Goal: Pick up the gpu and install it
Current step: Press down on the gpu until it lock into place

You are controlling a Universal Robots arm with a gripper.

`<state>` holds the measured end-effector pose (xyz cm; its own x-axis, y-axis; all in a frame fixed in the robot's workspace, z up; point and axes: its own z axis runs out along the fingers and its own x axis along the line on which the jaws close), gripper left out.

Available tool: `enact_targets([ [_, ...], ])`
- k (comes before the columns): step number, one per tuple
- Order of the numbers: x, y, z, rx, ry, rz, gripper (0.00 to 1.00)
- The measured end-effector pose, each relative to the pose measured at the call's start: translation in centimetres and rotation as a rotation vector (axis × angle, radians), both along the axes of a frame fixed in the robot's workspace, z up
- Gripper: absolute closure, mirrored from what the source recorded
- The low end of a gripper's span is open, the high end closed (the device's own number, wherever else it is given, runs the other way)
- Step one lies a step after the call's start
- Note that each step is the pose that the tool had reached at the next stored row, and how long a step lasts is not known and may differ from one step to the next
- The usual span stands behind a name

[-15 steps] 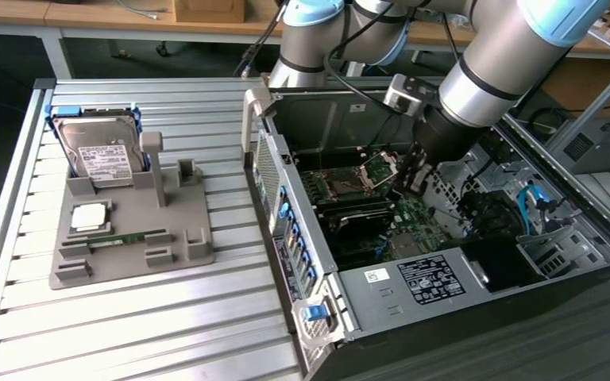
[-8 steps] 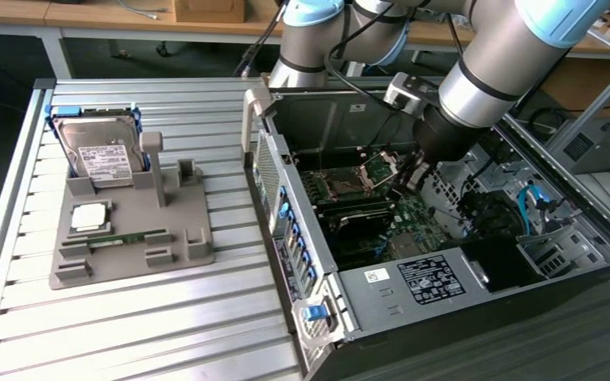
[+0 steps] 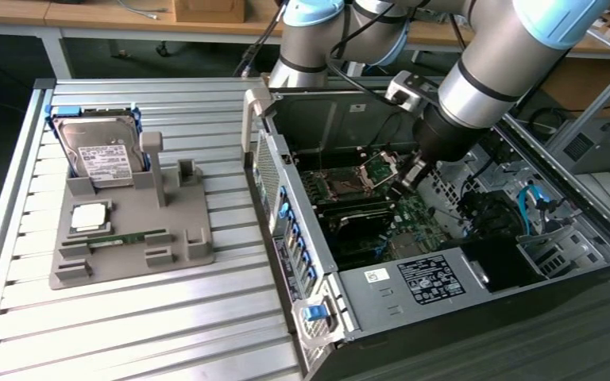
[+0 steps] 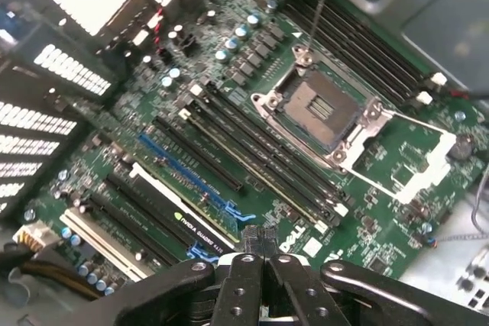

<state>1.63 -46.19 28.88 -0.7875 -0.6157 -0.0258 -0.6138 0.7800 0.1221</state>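
Observation:
The gpu (image 4: 179, 217) is a thin dark card with an NVIDIA Quadro label. It stands on edge in a slot of the green motherboard (image 4: 397, 158). My gripper (image 4: 263, 243) is shut, and its black fingertips meet above the motherboard, by the card's near end. They do not pinch the card, but I cannot tell whether they rest on it. In the exterior view the gripper (image 3: 415, 171) is lowered into the open computer case (image 3: 432, 286), just over the motherboard.
The open CPU socket (image 4: 321, 108) and rows of black memory slots (image 4: 267, 150) lie beside the card. On the slatted table (image 3: 156, 317), a grey holder (image 3: 183, 238) carries a hard drive (image 3: 98, 151), a CPU (image 3: 91, 214) and a green memory stick (image 3: 125, 238).

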Motion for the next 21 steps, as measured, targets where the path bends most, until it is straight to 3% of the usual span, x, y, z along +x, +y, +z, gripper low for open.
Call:
enact_targets([
  [21, 0.0, 0.0, -0.22, -0.0031, 0.0003, -0.32, 0.9],
])
